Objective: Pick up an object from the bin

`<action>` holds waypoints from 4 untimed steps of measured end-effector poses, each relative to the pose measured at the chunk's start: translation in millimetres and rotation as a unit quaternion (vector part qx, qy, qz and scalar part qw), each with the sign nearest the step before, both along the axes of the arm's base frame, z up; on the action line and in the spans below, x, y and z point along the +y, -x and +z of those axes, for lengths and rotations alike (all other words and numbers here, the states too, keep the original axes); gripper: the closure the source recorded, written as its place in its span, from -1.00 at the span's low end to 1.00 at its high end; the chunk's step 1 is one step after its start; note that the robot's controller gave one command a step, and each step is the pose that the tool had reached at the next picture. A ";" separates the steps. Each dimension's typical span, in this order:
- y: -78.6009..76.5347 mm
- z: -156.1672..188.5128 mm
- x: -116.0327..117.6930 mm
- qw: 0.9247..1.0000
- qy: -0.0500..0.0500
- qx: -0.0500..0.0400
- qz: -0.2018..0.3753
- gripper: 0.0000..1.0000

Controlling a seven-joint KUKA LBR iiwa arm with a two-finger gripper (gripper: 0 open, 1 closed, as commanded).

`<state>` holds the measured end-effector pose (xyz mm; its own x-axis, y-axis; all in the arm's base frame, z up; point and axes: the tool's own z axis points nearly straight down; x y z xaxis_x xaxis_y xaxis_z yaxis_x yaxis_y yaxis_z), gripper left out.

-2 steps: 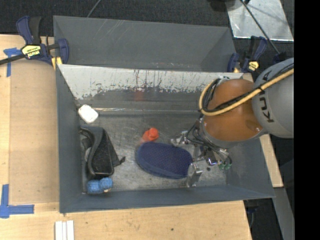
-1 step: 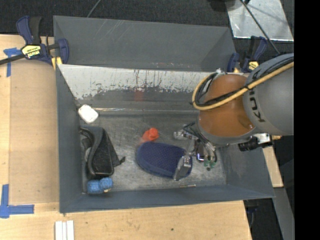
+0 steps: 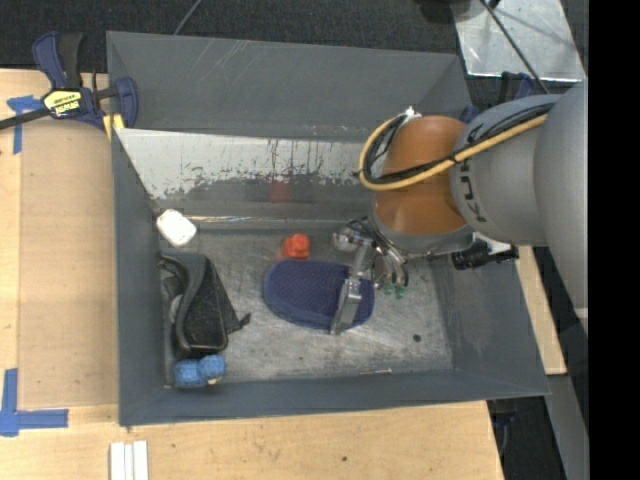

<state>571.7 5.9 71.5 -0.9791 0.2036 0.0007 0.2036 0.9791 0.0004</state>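
The grey metal bin (image 3: 135, 268) takes up the middle of the frame, and its floor is scuffed and lightly scattered with things. Furthest left, near the upper left corner of the floor and just below the back wall, lies a small white rounded piece (image 3: 177, 228). Below it, along the left wall, lies a long black thing (image 3: 205, 313) like a soft pouch or shoe, with a grey curved edge on its left side. At its lower end, in the lower left corner of the floor, sits a small light-blue lump (image 3: 200, 371), touching or just beside the black thing.

Toward the centre, a small orange-red block (image 3: 296, 246) stands near the back of the floor. Just below it, close but seemingly apart, a dark blue oval thing (image 3: 300, 290) with a fine mesh-like surface lies flat in the middle of the floor. It is the largest thing near the tool.

The jaws are down at the right end of this dark blue oval, with a pale metal part overlapping its right edge. Whether they are open, closed or gripping the blue thing cannot be told from this angle.

Above and to the right of them is the rounded orange cover (image 3: 425, 183) on the wrist. The thick grey arm (image 3: 540, 178) reaches in from the right of the frame over the bin's right wall.
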 end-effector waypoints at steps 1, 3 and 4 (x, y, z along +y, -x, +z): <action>-1.6 2.9 -0.2 1.000 0.000 -0.002 0.001 -1.00; -8.7 69.9 -1.2 1.000 0.000 -0.006 0.002 1.00; -10.5 114.0 -1.9 1.000 0.000 -0.005 0.004 1.00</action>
